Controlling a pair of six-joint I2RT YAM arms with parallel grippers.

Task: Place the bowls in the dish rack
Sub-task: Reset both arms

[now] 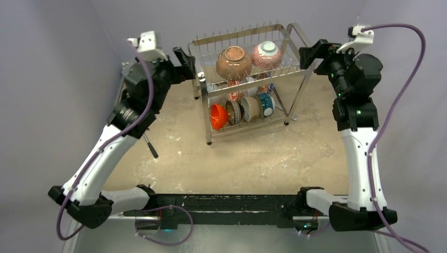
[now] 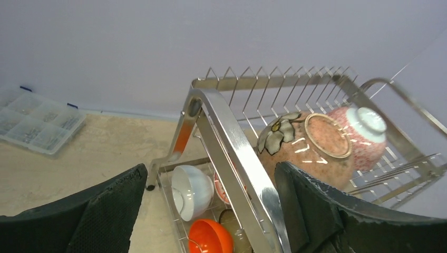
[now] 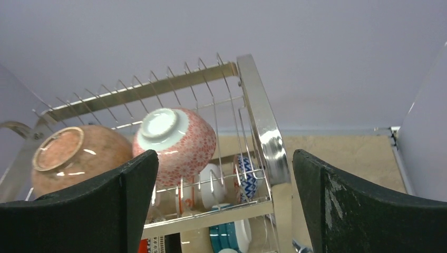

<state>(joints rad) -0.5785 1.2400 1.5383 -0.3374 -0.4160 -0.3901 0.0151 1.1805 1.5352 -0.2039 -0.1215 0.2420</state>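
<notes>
The dish rack [image 1: 237,32] stands at the back of the table, a two-tier steel wire frame. On its top tier a brown bowl [image 1: 233,61] and a red floral bowl [image 1: 267,54] lie upside down. The lower tier holds several bowls on edge, among them an orange one [image 1: 217,117] and a teal one [image 1: 266,104]. My left gripper [image 1: 184,60] hangs open at the rack's left end, its fingers just left of the end rail [image 2: 232,137] without touching it. My right gripper [image 1: 311,55] is open at the right end, holding nothing, with the floral bowl [image 3: 179,139] ahead of it.
A clear plastic compartment box [image 2: 37,121] lies on the table by the back wall, left of the rack. A dark-handled tool [image 1: 150,146] lies on the beige table [image 1: 263,158] near my left arm. Grey walls close in behind and at both sides.
</notes>
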